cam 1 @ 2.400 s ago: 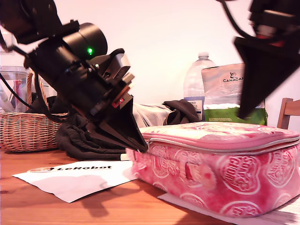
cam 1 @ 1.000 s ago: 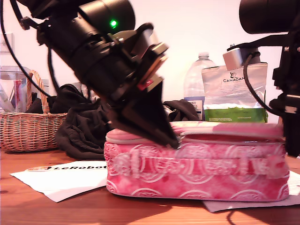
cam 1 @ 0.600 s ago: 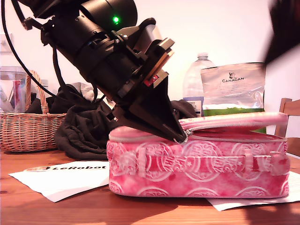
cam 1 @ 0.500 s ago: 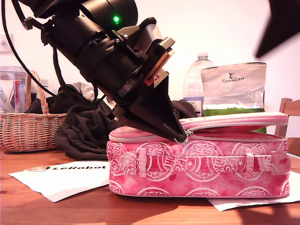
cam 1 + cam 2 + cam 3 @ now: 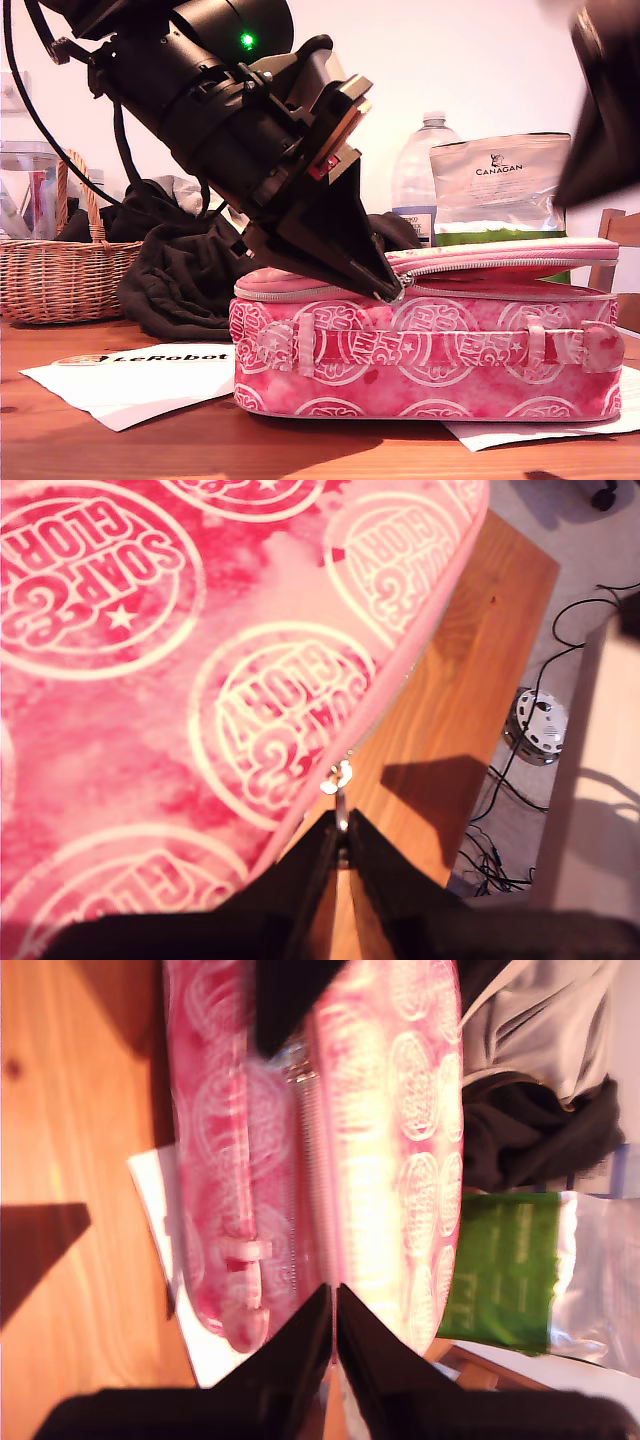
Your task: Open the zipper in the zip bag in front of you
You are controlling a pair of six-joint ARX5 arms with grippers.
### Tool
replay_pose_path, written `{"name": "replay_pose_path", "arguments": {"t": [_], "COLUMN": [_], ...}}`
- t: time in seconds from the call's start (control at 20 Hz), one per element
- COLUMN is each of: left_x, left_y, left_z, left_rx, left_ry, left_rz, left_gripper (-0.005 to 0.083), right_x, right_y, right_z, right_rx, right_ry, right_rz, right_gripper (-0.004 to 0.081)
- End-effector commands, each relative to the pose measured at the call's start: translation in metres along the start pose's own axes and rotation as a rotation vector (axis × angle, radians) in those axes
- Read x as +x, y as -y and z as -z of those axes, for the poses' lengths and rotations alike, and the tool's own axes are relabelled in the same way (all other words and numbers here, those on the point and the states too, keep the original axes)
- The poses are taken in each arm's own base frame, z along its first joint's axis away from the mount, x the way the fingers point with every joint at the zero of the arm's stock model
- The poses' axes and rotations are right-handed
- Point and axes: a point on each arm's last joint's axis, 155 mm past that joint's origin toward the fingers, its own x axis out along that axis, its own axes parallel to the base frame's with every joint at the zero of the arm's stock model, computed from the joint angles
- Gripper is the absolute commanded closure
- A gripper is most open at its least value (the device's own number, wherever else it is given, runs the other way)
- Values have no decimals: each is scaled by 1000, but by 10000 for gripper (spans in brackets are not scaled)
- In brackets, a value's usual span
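Observation:
The pink zip bag (image 5: 430, 360) lies on the wooden table with its strap handle facing the exterior camera. My first gripper (image 5: 388, 293), on the arm at the exterior view's left, is shut on the zipper's small metal ring pull (image 5: 340, 777) at the bag's edge (image 5: 150, 680). The zipper (image 5: 500, 266) is parted from the pull toward the exterior view's right, and the lid stands slightly raised there. My second gripper (image 5: 333, 1295) is shut on nothing and hovers above the bag (image 5: 400, 1110). It shows as a dark blur (image 5: 590, 170) at the exterior view's upper right.
A wicker basket (image 5: 60, 280) and dark clothing (image 5: 180, 270) sit behind the bag on the exterior view's left. A LeRobot paper (image 5: 130, 375) lies on the table. A water bottle (image 5: 420, 170), a Canagan pouch (image 5: 500, 190) and a chair (image 5: 620, 230) stand behind.
The second arm has shut its gripper and lifted slightly, now swinging at the exterior view's upper right. The lid has lifted slightly. My first gripper has moved sideways and up.

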Motion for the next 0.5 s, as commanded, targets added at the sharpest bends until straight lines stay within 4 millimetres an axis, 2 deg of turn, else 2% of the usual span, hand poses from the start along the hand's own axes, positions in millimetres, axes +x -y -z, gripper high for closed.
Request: {"name": "replay_pose_path", "arguments": {"t": [0.0,0.15,0.2,0.25,0.35,0.45], "left_x": [-2,-2,-2,-2,-2,-2], "left_y": [8,12,13,14,14,14], "left_z": [-1,0,0,0,0,-2], "left_rx": [10,11,11,11,11,16], "left_ry": [12,11,11,11,11,19], "left_rz": [28,50,55,60,62,62], "left_gripper": [796,796,796,796,796,796], "right_x": [4,6,7,7,9,11], "right_y": [-5,-9,-8,-7,-7,-3], "right_z": [4,7,7,7,6,11], "right_rx": [0,-47,-70,-85,-82,-58], "right_ry": [-10,-14,-16,-17,-11,-31], "right_rz": [32,33,33,37,29,38], "right_gripper": [783,781,757,693,497,485]}}
